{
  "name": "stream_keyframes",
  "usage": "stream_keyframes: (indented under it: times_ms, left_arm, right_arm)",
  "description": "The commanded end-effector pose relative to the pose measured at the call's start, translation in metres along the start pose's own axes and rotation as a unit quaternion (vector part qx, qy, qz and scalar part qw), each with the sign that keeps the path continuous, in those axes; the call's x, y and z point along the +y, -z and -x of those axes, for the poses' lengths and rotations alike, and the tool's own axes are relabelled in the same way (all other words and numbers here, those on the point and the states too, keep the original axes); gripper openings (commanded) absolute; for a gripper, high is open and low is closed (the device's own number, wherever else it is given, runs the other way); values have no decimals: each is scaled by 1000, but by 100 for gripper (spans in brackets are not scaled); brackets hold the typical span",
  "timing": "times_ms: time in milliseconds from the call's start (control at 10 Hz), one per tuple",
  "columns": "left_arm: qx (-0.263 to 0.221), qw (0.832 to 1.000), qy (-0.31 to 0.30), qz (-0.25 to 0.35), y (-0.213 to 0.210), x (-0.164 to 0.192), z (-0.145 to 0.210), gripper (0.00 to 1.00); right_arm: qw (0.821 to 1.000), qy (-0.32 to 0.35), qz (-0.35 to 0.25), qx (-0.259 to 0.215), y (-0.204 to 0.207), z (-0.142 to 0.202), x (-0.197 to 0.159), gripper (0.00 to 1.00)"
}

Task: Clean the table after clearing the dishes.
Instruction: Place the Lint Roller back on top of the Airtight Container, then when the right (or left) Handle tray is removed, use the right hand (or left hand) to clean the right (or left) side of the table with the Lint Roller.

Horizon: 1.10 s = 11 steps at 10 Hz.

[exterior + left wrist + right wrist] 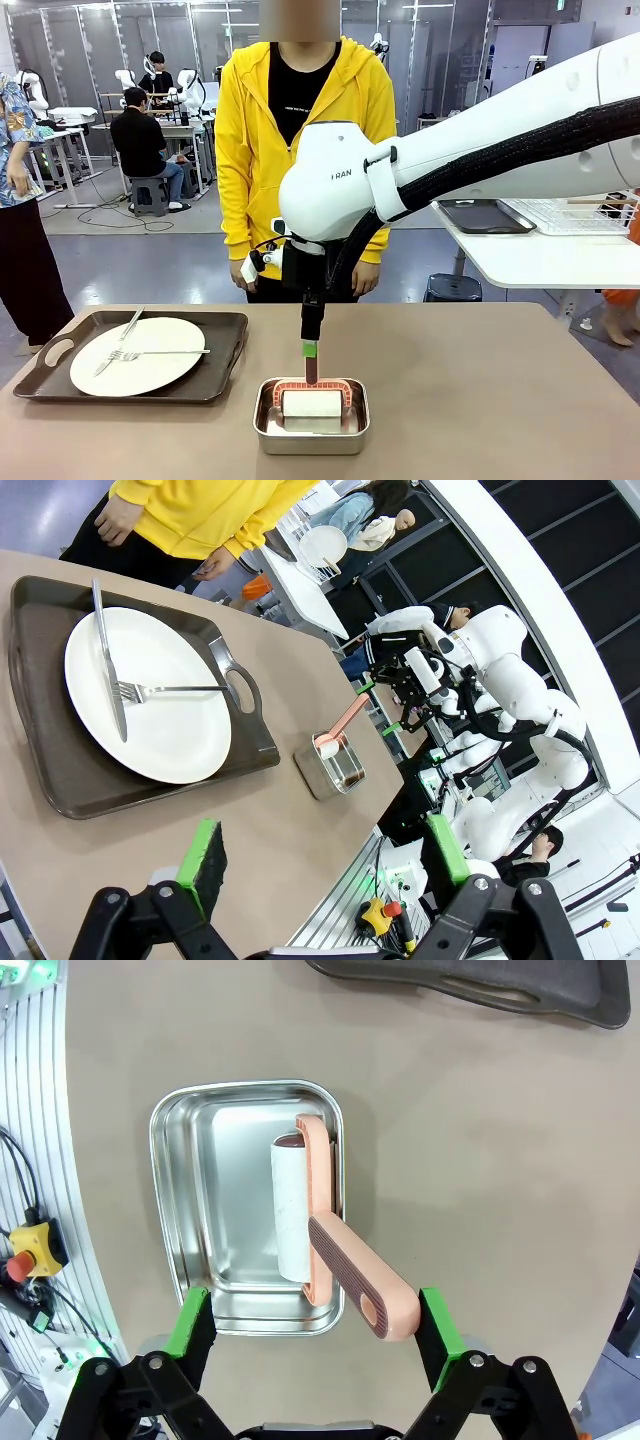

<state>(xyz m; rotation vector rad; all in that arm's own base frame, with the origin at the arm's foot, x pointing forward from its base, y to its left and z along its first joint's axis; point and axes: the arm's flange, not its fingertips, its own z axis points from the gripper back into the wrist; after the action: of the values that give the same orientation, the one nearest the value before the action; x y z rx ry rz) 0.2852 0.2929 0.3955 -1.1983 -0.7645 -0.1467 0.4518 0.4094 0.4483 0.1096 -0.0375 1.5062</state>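
The tan table [480, 400] holds a dark brown tray [215, 375] at the left. On the tray lies a white plate [150, 365] with a fork and a knife, and the same plate [150, 720] appears in the left wrist view. A lint roller [292, 1210] with a pink handle [355, 1280] rests in a small steel pan [190, 1200]. My right gripper [313, 1332] hangs open just above the pan, and the handle's raised end sits between its fingers [437, 1332] without being pinched. My left gripper [325, 855] is open and empty, well above the table's left end.
A person in a yellow hoodie [300, 110] stands at the far edge, hands down. A white side table [540, 255] with a wire rack is at the right. The pan [311, 415] sits near the front middle, with bare tabletop to its right.
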Motion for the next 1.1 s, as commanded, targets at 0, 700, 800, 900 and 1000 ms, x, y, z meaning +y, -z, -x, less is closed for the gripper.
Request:
stream_keyframes:
  times_ms: [0,700,800,900,1000]
  left_arm:
    - [-3,1000,5,3,-3,-2,1,100]
    - [-3,1000,5,3,-3,-2,1,100]
    - [-3,1000,5,3,-3,-2,1,100]
    - [-3,1000,5,3,-3,-2,1,100]
    - [-3,1000,5,3,-3,-2,1,100]
  right_arm:
    - [1000,-2,-1,1,0,-1,2,100]
    - [1000,-2,-1,1,0,-1,2,100]
    - [1000,0,0,0,0,0,0,100]
    - [999,27,-35,-9,-21,10,-6,100]
    - [995,38,-81,-43,-39,18,-5,100]
